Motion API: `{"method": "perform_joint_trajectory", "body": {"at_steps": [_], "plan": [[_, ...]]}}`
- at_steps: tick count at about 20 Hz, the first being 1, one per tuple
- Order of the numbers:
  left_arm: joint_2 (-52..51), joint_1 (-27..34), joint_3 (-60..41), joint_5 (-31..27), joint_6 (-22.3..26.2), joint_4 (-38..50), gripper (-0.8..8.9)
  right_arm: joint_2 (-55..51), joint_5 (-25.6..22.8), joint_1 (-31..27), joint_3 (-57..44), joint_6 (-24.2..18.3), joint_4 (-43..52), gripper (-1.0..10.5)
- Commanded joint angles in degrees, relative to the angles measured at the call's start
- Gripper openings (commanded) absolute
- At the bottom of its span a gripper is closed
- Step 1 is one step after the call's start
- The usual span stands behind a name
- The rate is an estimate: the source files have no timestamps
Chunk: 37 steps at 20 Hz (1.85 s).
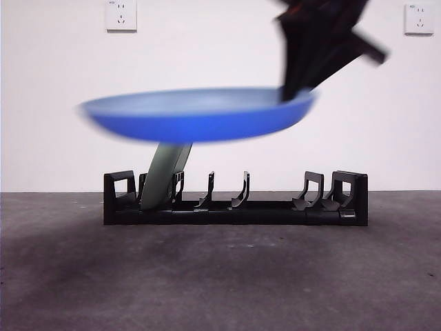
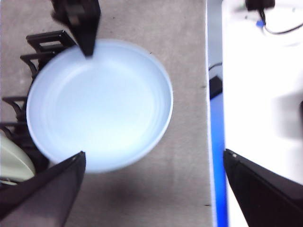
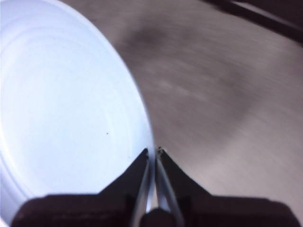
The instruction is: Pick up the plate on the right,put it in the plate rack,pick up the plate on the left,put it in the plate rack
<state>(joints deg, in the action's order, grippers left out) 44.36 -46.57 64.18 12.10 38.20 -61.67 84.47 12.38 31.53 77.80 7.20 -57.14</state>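
Observation:
A blue plate [image 1: 196,117] hangs level in the air above the plate rack [image 1: 234,207], blurred by motion. My right gripper [image 1: 298,93] comes down from the top right and is shut on the plate's right rim; the right wrist view shows its jaws [image 3: 154,153] pinching the pale blue plate [image 3: 61,109]. A grey-green plate [image 1: 164,176] stands tilted in a slot near the rack's left end. My left gripper [image 2: 154,152] stands open above the plate [image 2: 99,104], holding nothing, and that view shows the right gripper [image 2: 80,28] on the rim.
The dark grey table [image 1: 220,276] lies in front of the rack. Two wall sockets [image 1: 121,15] sit on the white wall behind. In the left wrist view the table edge [image 2: 207,94] borders a blue strip and a white surface.

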Motion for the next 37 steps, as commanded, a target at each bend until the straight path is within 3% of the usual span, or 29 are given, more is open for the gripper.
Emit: {"method": "perform_joint_trajectory", "body": {"at_steps": [1, 4, 7, 12, 16, 20, 23, 27, 37], "plan": [[2.8, -3.89, 0.11, -6.97, 4.74, 2.89, 4.94, -2.25, 0.11, -4.46, 0.04, -4.0, -6.19, -0.1], [7.5, -9.46, 0.11, -14.29, 10.47, 7.41, 4.94, -3.89, 2.51, -10.45, 0.04, -6.16, -11.54, -0.1], [13.2, -14.6, 0.11, -21.07, 16.37, 12.07, 4.94, -4.13, 12.55, -14.51, 0.09, -6.32, -12.17, -0.1], [20.59, -19.61, 0.11, -27.43, 20.61, 16.37, 4.94, -4.11, 17.7, -15.45, 0.09, -6.47, -13.84, -0.1], [22.32, -19.87, 0.11, -27.61, 20.85, 18.14, 4.93, -4.07, 18.21, -15.43, 0.09, -7.52, -15.76, -0.1], [22.32, -19.87, 0.11, -27.58, 20.81, 18.43, 2.43, -4.07, 18.08, -15.47, 0.09, -7.85, -15.82, -0.1], [22.38, -19.87, 0.11, -26.71, 20.81, 18.45, 2.09, -4.07, 18.29, -15.43, 0.09, -7.87, -15.8, -0.1], [22.38, -19.87, 0.11, -26.69, 20.5, 18.43, 0.09, -4.07, 18.27, -15.45, 0.09, -7.87, -15.74, -0.1], [22.38, -20.17, 0.11, -24.46, 18.75, 17.38, -0.08, -4.11, 18.27, -15.45, 0.15, -7.8, -12.72, 0.1]]}}
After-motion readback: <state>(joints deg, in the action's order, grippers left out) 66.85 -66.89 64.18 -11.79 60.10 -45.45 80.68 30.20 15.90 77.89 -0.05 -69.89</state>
